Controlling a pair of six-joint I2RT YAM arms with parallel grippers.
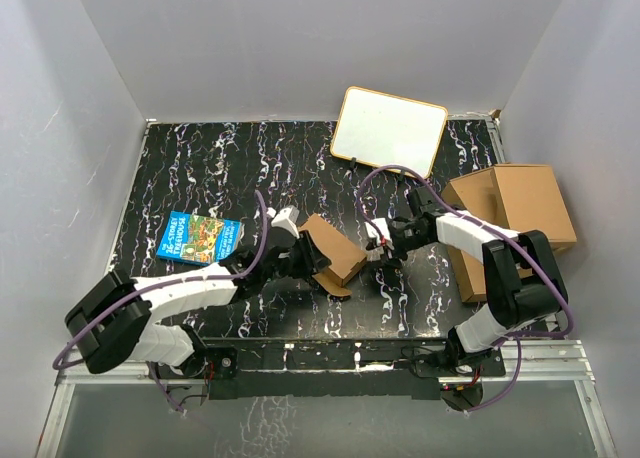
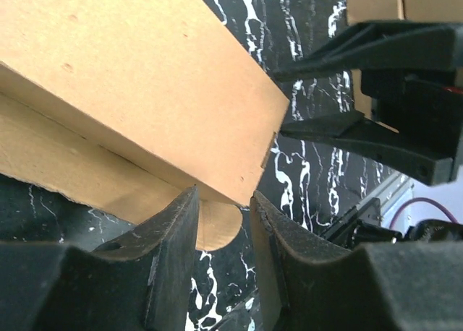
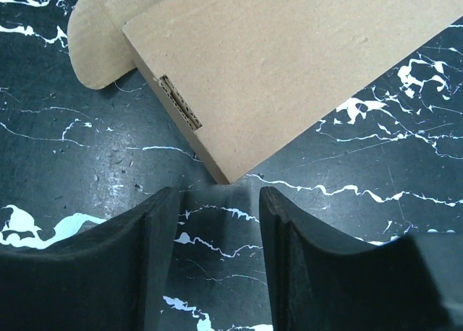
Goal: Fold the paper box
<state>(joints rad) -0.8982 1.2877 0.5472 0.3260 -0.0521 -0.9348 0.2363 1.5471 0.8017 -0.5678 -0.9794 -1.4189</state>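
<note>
Left gripper (image 2: 221, 204): at the box's left end, fingers part-way apart, with a rounded tab (image 2: 217, 230) showing in the gap. Whether they pinch cardboard cannot be told.
Right gripper (image 3: 215, 201): spread and empty, with the box's corner just ahead of the tips and not touching.
Paper box (image 1: 335, 250): mid-desk (image 1: 200, 168), a little toward the near edge, between both grippers, one panel raised at a tilt.
Step in hand: probably closing a wall or flap. Steady the left end, then bring the right in square to the panel's edge, not its corner, so the sheet neither skids nor buckles.
Left wrist only: the right gripper's fingers standing apart beside the panel's end.
Both wrist views: a notch (image 3: 181, 103) cut in the panel's edge.
Top view only: blue book (image 1: 198, 236) toward the left edge, pile of cardboard boxes (image 1: 515, 213) at the right edge, whiteboard (image 1: 388, 130) at the far edge.
</note>
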